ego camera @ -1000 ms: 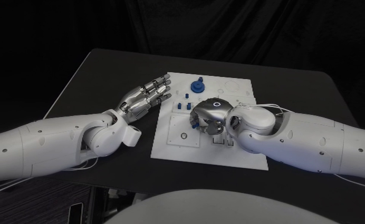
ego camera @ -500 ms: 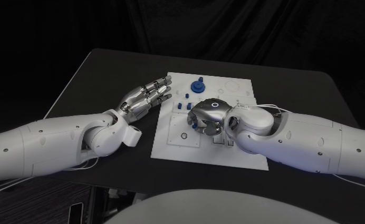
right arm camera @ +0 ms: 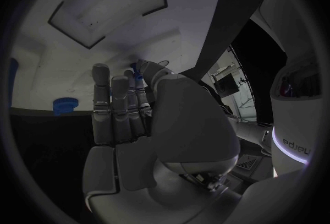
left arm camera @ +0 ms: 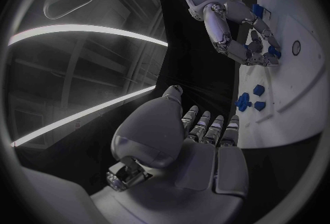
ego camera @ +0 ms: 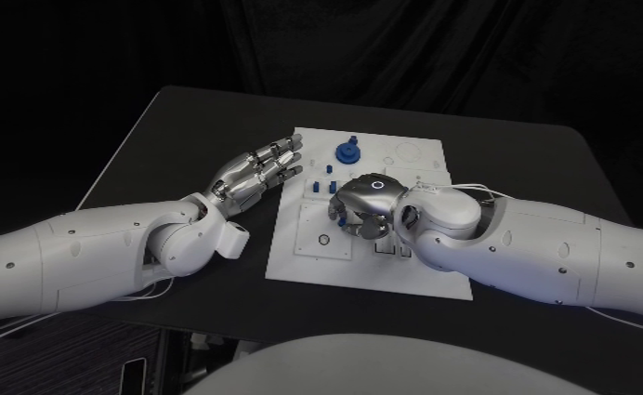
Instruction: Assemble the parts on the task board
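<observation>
1. On the black table sits the flat white rectangular task board [ego camera: 426, 276], the landmark for everything below.
2. Over the board's middle, the silver right hand [ego camera: 367, 204] curls its fingers around a small blue part [ego camera: 345, 217], pinching it.
3. Beside the board's left edge, the silver left hand [ego camera: 255, 173] lies released, fingers straight and apart, holding nothing.
4. Near the board's far edge stands a blue knobbed part [ego camera: 348, 151], well apart from both hands.
5. Small blue pegs [ego camera: 318, 187] stand in the board between the two hands.
</observation>
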`<state>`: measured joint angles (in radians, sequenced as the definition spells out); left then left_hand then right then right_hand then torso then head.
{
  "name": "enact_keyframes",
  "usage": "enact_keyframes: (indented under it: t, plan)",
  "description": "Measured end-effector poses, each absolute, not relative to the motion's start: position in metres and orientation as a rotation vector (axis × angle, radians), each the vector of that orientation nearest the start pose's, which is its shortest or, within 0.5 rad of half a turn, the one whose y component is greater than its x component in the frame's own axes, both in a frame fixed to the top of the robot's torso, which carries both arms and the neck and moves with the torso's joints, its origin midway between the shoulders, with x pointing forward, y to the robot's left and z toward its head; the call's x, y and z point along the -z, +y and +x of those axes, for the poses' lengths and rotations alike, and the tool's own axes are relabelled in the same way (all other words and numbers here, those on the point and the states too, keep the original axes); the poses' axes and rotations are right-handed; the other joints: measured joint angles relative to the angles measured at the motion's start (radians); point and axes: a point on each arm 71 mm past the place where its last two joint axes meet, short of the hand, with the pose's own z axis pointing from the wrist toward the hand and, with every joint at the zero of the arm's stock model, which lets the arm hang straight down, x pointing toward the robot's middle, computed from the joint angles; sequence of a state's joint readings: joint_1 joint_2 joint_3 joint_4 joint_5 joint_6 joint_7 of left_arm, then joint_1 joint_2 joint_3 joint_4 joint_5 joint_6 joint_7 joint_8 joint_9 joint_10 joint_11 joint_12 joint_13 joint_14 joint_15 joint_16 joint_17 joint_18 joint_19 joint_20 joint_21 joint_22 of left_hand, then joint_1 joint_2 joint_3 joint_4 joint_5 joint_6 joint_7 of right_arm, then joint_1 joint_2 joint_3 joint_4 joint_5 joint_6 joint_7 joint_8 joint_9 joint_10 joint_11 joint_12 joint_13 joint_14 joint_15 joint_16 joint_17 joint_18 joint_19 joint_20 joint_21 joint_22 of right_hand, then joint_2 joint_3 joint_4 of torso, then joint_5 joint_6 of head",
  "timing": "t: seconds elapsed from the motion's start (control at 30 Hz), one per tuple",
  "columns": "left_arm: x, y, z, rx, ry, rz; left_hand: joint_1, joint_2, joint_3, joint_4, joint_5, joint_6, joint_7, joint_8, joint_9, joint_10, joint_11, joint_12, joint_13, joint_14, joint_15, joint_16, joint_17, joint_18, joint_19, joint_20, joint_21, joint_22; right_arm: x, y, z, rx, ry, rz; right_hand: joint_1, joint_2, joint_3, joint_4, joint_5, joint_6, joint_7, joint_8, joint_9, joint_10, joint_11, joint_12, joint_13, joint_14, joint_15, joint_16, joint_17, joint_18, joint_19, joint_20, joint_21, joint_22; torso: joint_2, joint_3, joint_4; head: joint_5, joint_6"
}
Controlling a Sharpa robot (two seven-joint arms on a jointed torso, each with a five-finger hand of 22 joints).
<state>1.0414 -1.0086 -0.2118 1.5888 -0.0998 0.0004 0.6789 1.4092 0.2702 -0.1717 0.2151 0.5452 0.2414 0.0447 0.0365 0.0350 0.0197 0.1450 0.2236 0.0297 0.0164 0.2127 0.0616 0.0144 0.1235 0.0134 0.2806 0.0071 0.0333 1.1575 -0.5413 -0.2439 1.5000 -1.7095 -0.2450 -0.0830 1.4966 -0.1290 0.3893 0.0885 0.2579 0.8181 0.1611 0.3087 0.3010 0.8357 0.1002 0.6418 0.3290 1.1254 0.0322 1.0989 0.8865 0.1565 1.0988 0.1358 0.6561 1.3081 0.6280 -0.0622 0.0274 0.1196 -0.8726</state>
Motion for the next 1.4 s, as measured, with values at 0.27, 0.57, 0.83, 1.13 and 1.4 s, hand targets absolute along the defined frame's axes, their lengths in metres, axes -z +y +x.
enact_keyframes:
  t: [0.27,0.57,0.83,1.13,1.4]
  plan:
    - [0.278,0.257,0.399,1.774,1.544,-1.062,0.0,0.0,0.0,0.0,0.0,0.0,0.0,0.0,0.0,0.0,0.0,0.0,0.0,0.0,0.0,0.0,0.0,0.0,0.0,0.0,0.0,0.0,0.27,-0.054,0.417,-0.777,1.764,-0.708,-0.04,-0.022,-0.054,0.045,-0.085,-0.127,-0.012,-0.071,-0.036,-0.229,0.053,-0.024,0.014,-0.1,0.046,-0.039,-0.065,0.003,-0.065,0.036,-0.109,0.0,0.0,0.0003,0.0,0.0,0.0]
    - [0.279,0.257,0.399,1.775,1.545,-1.063,0.0,0.0,0.003,-0.003,0.0,0.0,0.0,0.0,0.0,0.0,0.0,0.0,0.0,0.0,0.0,0.0,0.0,0.0,0.0,0.0,0.0,0.0,0.27,-0.056,0.418,-0.769,1.765,-0.701,-0.022,-0.023,-0.137,0.1,-0.112,-0.179,-0.018,-0.079,-0.063,-0.405,0.07,0.059,0.054,-0.181,0.056,-0.053,-0.136,0.016,-0.073,0.045,-0.153,0.0,0.0,0.0004,0.0002,0.001,0.0]
    - [0.279,0.257,0.399,1.774,1.546,-1.064,0.0,0.0,0.003,-0.003,0.0,0.0,0.0,0.0,0.0,0.0,0.0,0.0,0.0,0.0,0.0,0.0,0.0,0.0,0.0,0.0,0.0,0.0,0.267,-0.071,0.417,-0.766,1.749,-0.672,0.024,-0.011,-0.145,0.112,-0.069,-0.153,-0.007,-0.05,-0.064,-0.431,0.071,0.115,0.063,-0.183,0.051,-0.04,-0.148,0.016,-0.067,0.046,-0.16,0.0,0.0,0.0008,0.0009,-0.003,0.0]
    - [0.279,0.258,0.399,1.77,1.545,-1.065,0.0,0.0,0.003,-0.003,0.0,0.004,0.004,0.0,0.0,0.0,0.0,0.004,0.0,0.0,0.0,0.0,0.0,0.0,0.0,0.0,0.0,0.001,0.217,-0.113,0.433,-0.72,1.65,-0.602,0.042,-0.012,-0.074,0.113,0.009,-0.007,0.026,-0.102,-0.117,-0.235,0.053,-0.03,-0.091,0.027,0.038,0.064,-0.048,0.016,0.084,0.034,-0.019,0.0,0.0,0.001,0.0011,-0.022,0.0]
    - [0.281,0.259,0.399,1.767,1.546,-1.068,0.0,0.0,0.003,-0.003,0.0,0.004,0.004,0.0,0.0,0.0,0.0,0.004,0.001,0.0,0.0,0.0,0.0,0.0,0.0,0.0,0.0,0.001,0.204,-0.155,0.445,-0.654,1.634,-0.506,0.021,-0.033,-0.048,0.125,-0.017,0.059,0.027,-0.144,-0.151,-0.073,0.036,-0.158,-0.184,0.137,0.021,0.121,0.046,-0.001,0.18,0.018,0.131,-0.001,-0.002,0.0011,0.001,-0.031,0.0]
